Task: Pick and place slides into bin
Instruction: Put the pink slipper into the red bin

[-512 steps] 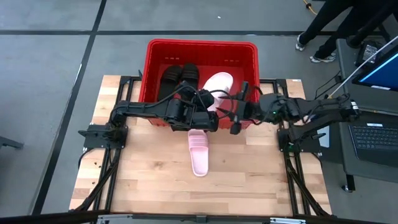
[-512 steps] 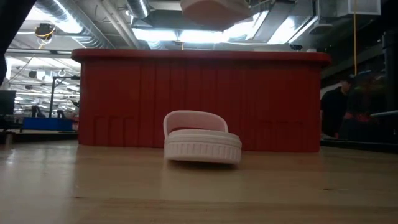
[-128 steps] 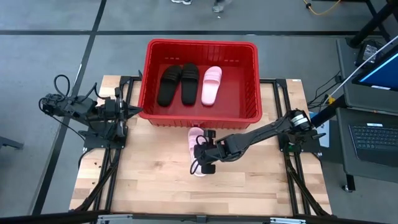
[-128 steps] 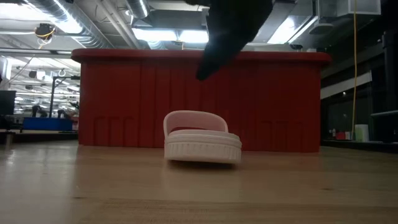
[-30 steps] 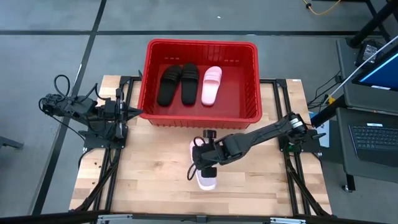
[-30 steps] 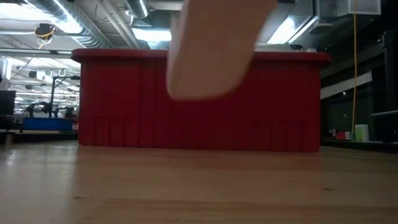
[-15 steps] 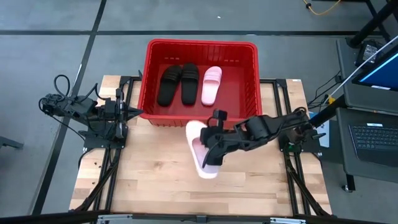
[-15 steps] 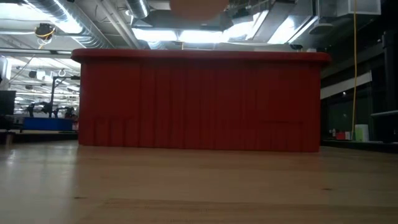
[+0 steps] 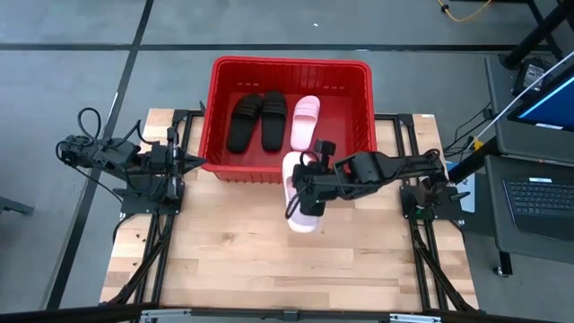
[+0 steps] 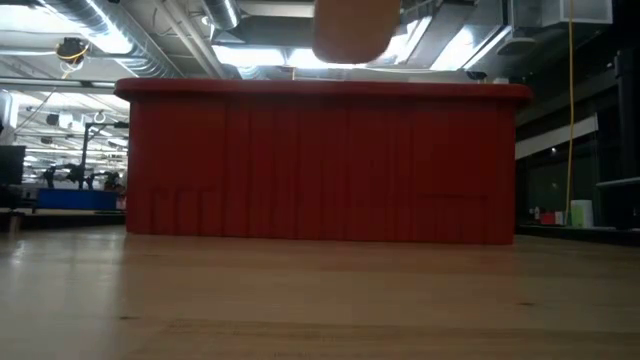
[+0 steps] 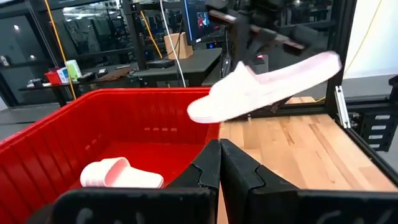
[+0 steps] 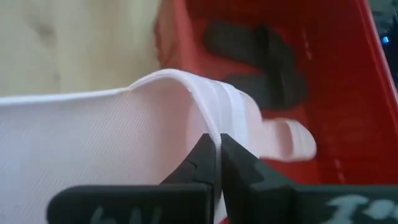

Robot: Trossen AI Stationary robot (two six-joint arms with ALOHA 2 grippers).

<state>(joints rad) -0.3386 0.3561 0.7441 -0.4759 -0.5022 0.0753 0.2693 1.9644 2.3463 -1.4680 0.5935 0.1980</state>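
The right gripper (image 9: 309, 184) is clamped on the strap of a pink slide (image 9: 300, 191) — held in the air over the table (image 9: 224, 260), just at the bin's (image 9: 359, 163) near wall. In the bin lie two black slides (image 9: 256, 120) and another pink one (image 9: 305, 118) side by side. The left gripper (image 9: 190, 160) waits closed at the bin's left corner.

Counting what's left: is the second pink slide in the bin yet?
Not yet. The right gripper holds the pink slide over the bin front wall.

Robotics lab or workshop: exposed ceiling ducts (image 10: 150, 50), equipment racks, monitor (image 11: 200, 20), laptop (image 9: 543, 202) beside wooden table (image 9: 224, 260).
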